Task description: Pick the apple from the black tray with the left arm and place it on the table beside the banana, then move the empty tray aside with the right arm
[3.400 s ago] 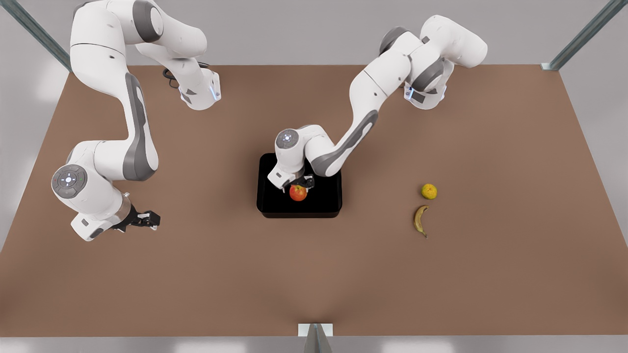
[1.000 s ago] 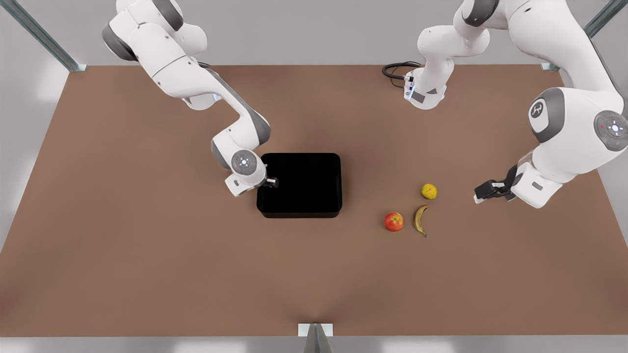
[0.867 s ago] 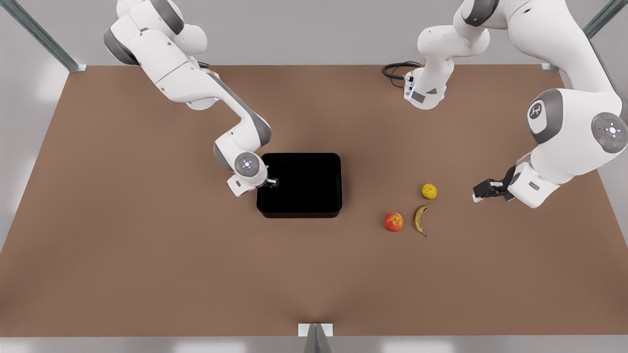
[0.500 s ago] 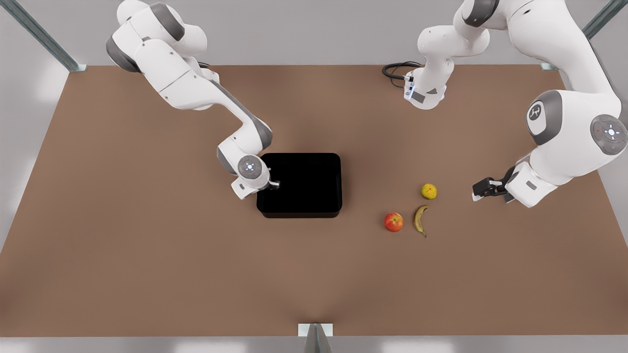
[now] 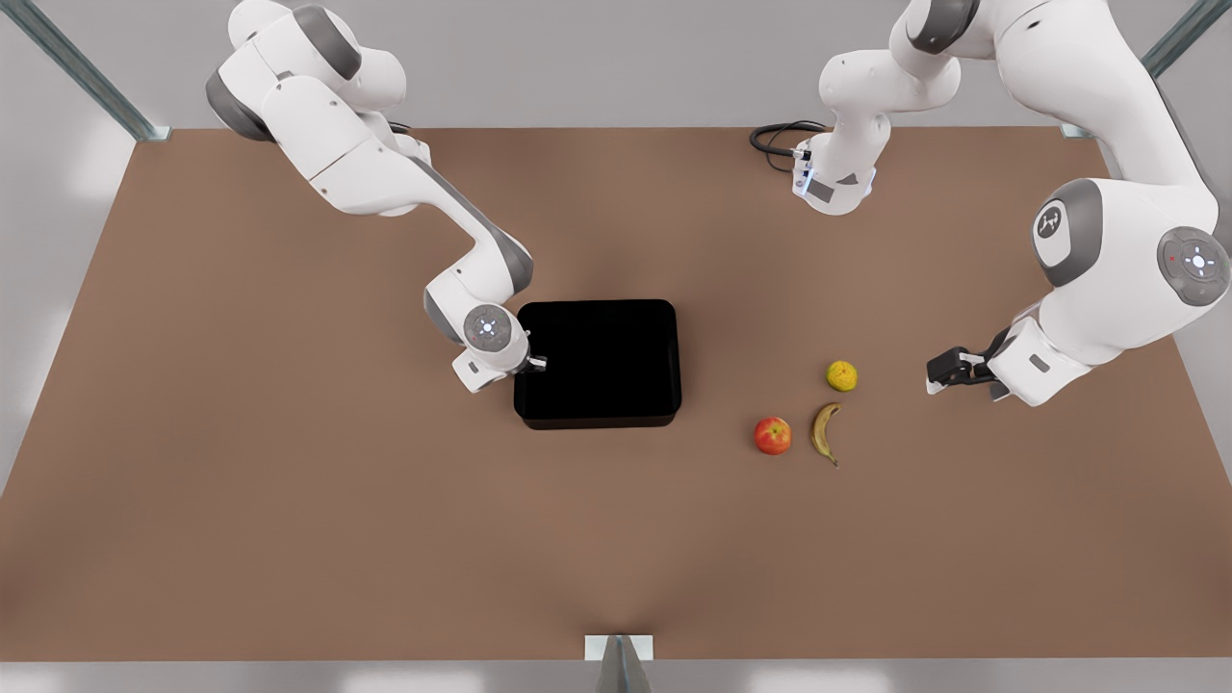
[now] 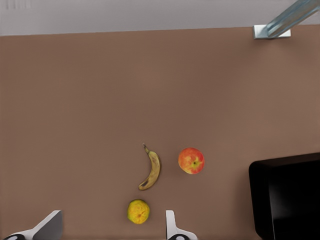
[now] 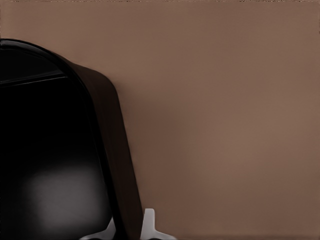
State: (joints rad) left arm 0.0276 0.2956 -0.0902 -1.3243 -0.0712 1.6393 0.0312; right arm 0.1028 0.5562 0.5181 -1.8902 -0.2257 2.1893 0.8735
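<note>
While clamping the side wall of the black tray between the fingers of the right end effector, one finger inside and one outside, reaches in low from the front view's left. Grips that wall at the tray edge nearest the arm. Keeps the tray flat on the brown surface, near its middle, glossy floor bare.

Farther out, toward the front view's right and well apart from the tray: apple resting on the surface just beside the banana, not touching it, on the banana's tray side. Near the banana's far tip, a small yellow-orange citrus fruit, apart from both.

Beyond the fruits, at the front view's right, waits with the left end effector clear of them, fingers spread wide and gripping nothing. Looks down from that wrist on the citrus fruit nearest, then banana and apple side by side, with one end of the tray farther off.
</note>
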